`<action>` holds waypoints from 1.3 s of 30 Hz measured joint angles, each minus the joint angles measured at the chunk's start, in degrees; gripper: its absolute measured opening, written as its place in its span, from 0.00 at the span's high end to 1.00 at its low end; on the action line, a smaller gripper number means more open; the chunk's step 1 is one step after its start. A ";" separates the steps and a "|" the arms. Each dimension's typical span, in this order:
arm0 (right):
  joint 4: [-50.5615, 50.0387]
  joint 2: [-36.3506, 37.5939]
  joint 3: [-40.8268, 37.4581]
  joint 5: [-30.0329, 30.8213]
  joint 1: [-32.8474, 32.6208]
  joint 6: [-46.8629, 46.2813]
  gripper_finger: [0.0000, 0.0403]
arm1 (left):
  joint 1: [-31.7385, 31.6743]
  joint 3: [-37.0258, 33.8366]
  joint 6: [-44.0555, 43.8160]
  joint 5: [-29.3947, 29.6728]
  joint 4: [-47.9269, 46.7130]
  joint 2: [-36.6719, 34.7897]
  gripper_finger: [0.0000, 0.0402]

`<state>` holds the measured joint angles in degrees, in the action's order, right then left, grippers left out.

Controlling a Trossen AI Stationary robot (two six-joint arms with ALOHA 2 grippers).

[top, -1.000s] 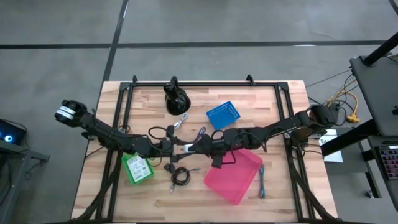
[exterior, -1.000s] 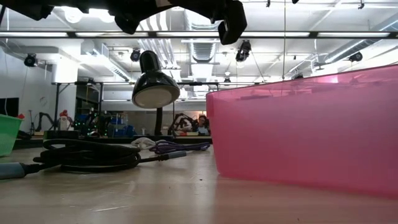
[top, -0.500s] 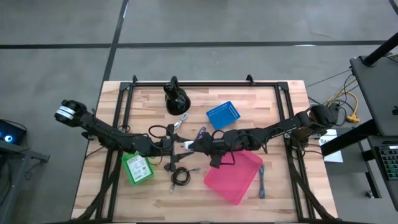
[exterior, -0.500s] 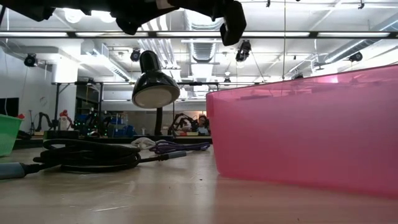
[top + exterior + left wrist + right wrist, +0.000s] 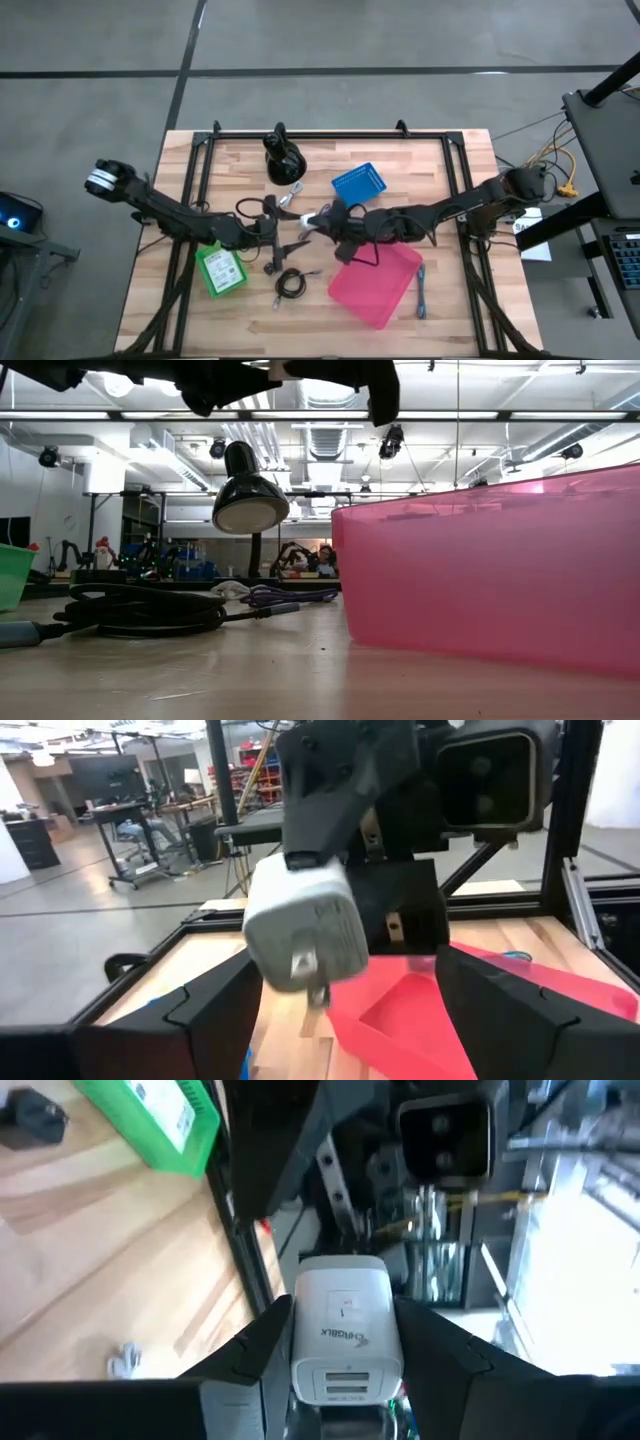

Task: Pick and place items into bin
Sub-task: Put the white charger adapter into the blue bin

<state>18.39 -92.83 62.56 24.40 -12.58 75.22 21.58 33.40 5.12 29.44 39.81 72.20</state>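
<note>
Both arms meet over the middle of the wooden counter (image 5: 450, 300). The right end effector (image 5: 345, 1380) is pinching a white charger block (image 5: 346, 1335) between its two fingers, holding it in the air above the counter, just left of the pink bin (image 5: 375, 282); the left wrist view shows the same block (image 5: 300, 935) clamped by the right arm's fingers, with the pink bin (image 5: 430, 1010) beyond it. The left end effector (image 5: 340, 1020) faces the block with its fingers spread wide and apart from it, gripping nothing. On the counter, a black coiled cable (image 5: 290, 284) lies near the front, left of the pink bin, and shows in the low view as a dark coil (image 5: 140, 610). A blue cable (image 5: 421, 295) lies just right of the pink bin. A green bin (image 5: 220, 269) sits at the left, a blue basket (image 5: 358, 184) farther back, and a black rounded stand (image 5: 282, 160) at the far edge.
</note>
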 joint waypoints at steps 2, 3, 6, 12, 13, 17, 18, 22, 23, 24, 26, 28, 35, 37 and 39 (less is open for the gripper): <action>-2.64 1.37 0.00 1.16 0.00 -2.44 0.67 | 0.00 0.04 0.12 -0.05 -1.27 -1.24 0.31; -3.99 2.05 0.00 1.57 0.09 -4.17 0.67 | 0.00 -0.08 0.16 -0.09 -1.18 -1.81 0.31; -9.44 4.45 0.00 3.00 0.46 -8.65 0.67 | 0.22 -0.17 0.29 -1.24 -2.85 -3.99 0.31; -16.78 10.38 -1.21 2.76 1.57 -15.26 0.67 | 0.22 -0.63 0.37 -0.90 -3.34 -5.46 0.31; -17.53 11.41 -1.32 2.83 1.85 -16.34 0.67 | 0.22 -0.66 0.35 -0.71 -3.29 -5.62 0.31; -21.84 15.42 -2.68 3.20 4.05 -20.10 0.67 | 0.22 -0.92 0.35 -0.55 -3.39 -5.72 0.31; -22.38 16.47 -3.17 3.17 4.80 -20.91 0.67 | 0.22 -0.93 0.35 -0.55 -3.36 -5.72 0.31; -23.38 19.99 -5.77 2.56 8.72 -23.94 0.67 | 0.20 -0.93 0.35 -0.40 -3.37 -5.74 0.31; -24.18 20.54 -6.31 2.37 9.88 -24.67 0.67 | 0.20 -0.93 0.34 -0.40 -3.37 -5.74 0.31; -24.38 20.93 -7.00 2.36 11.16 -25.44 0.67 | 0.20 -0.93 0.33 -0.38 -3.37 -5.74 0.31; -24.09 21.65 -8.26 1.59 13.71 -26.46 0.67 | 0.15 -0.95 0.37 -0.38 -3.38 -5.74 0.31; -23.78 22.09 -9.20 -1.17 16.55 -27.80 0.67 | 0.15 -0.96 1.54 -0.37 -3.37 -5.74 0.31; -23.90 21.03 -11.54 -9.59 26.12 -31.66 0.67 | 0.15 -0.98 2.78 -0.31 -3.37 -5.74 0.31; -23.89 20.63 -12.32 -12.13 28.55 -32.44 0.67 | 0.15 -0.99 2.78 -0.32 -3.39 -5.74 0.31; -24.19 20.32 -13.21 -14.71 30.91 -33.15 0.67 | 0.15 -1.00 2.78 -0.29 -3.37 -5.74 0.31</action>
<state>-5.80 -72.52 49.35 9.68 18.33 42.07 21.74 32.40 7.90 29.15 36.44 66.46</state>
